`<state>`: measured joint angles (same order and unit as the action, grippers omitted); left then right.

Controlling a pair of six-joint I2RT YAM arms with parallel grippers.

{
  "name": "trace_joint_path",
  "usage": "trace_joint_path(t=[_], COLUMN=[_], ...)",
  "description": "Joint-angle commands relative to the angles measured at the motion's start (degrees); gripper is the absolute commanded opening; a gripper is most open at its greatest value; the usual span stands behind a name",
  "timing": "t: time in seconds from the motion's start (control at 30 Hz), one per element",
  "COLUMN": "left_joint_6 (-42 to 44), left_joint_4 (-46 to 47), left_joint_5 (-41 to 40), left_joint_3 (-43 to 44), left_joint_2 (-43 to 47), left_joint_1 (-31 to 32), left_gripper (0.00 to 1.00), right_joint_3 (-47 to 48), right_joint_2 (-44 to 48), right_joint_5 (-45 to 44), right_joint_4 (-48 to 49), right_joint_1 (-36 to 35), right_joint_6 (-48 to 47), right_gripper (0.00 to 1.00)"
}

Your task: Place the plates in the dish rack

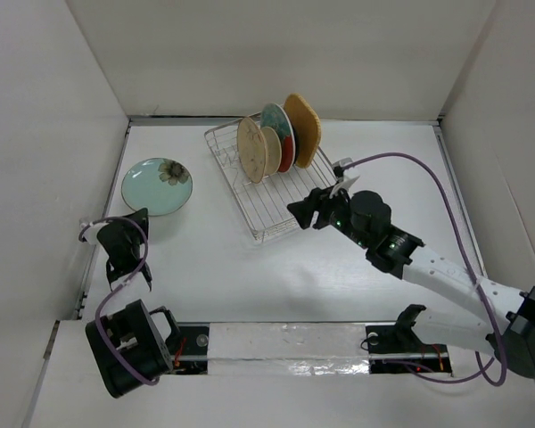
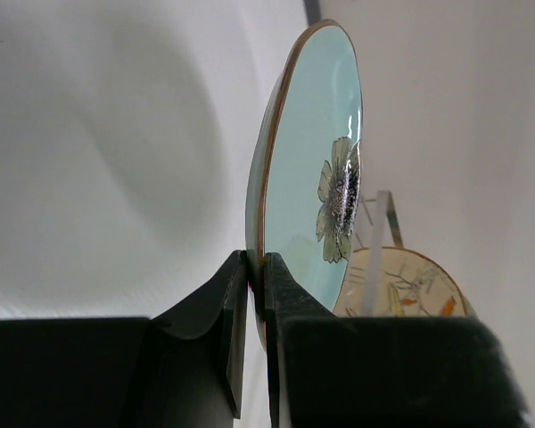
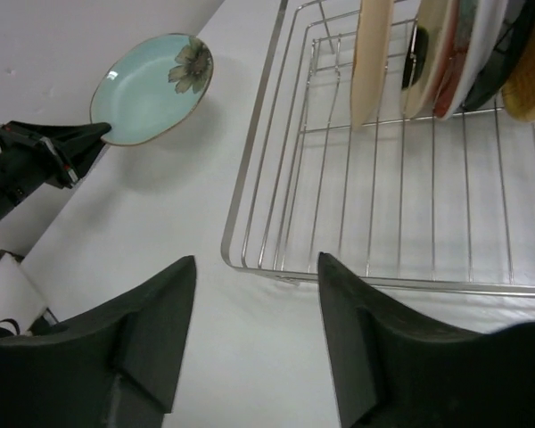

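On the left, our left gripper [image 2: 256, 267] is clenched on the near rim of the pale teal round plate with the dark flower [image 1: 157, 185]. The plate is well to the left of the rack, seemingly tipped up off the white table [image 1: 214, 267] — a thin hold, right at the edge. We judge it should travel slowly, turned on edge, to the free prongs at the near end of the silver wire dish rack [image 1: 269, 214], in front of the beige floral plate [image 1: 250, 150], nearest of those standing there. The right gripper [image 1: 301, 211], jaws apart and empty, hangs at that near end — it should give way.
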<state>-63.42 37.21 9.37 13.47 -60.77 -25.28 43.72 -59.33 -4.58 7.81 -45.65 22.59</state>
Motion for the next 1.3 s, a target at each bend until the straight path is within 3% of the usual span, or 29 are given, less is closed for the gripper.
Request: trace_joint_path(t=[0.0,0.23,0.4,0.63,0.83,0.97,1.0,1.07,1.1,1.13,1.2,1.27], left_joint_6=[-3.0,-2.5,-3.3,-5.4,-6.6,-8.2,-7.5,-6.3,-5.1,-4.2,-2.1,1.5], left_joint_4=[10.8,6.4,5.9,9.2,12.6,16.0,16.1,14.5,13.3,12.2,8.3,5.4], left_joint_5=[7.3,16.9,21.9,27.1,31.2,34.0,34.5,34.8,35.3,35.3,34.1,33.9], left_joint_3=[2.4,4.4,5.1,4.8,5.3,5.0,5.2,5.8,6.2,6.4,6.8,7.9], left_joint_2=[5.0,13.3,16.9,18.8,18.6,17.6,17.7,17.5,17.4,17.3,17.4,17.3], left_joint_1=[-0.4,-0.4,1.5,4.6,7.5,8.7,8.7,9.2,9.2,9.2,9.7,9.7], left_gripper=[0.00,0.00,0.00,0.00,0.00,0.00,0.00,0.00,0.00,0.00,0.00,0.00], right_joint_3=[5.1,16.6,27.4,40.1,44.3,42.9,41.5,39.8,37.9,37.0,35.6,35.0], right_joint_2=[-3.8,-16.6,-26.6,-40.8,-47.1,-46.9,-46.7,-45.2,-44.5,-43.8,-42.4,-41.6], right_joint_5=[3.1,6.0,5.8,11.3,17.7,22.2,22.6,23.2,22.5,21.9,21.3,20.5], right_joint_4=[5.0,5.8,3.7,0.2,2.2,6.5,7.4,10.5,12.3,13.2,14.3,14.8], right_joint_1=[-0.6,-1.1,-1.1,-0.1,0.5,1.5,1.5,2.0,2.1,2.1,2.7,2.7], right_joint_6=[1.9,3.4,3.4,3.2,4.1,5.7,6.4,7.2,8.0,8.5,9.3,9.8], right_gripper=[0.66,0.85,0.94,0.98,0.95,0.81,0.65,0.47,0.27,0.16,0.00,0.00])
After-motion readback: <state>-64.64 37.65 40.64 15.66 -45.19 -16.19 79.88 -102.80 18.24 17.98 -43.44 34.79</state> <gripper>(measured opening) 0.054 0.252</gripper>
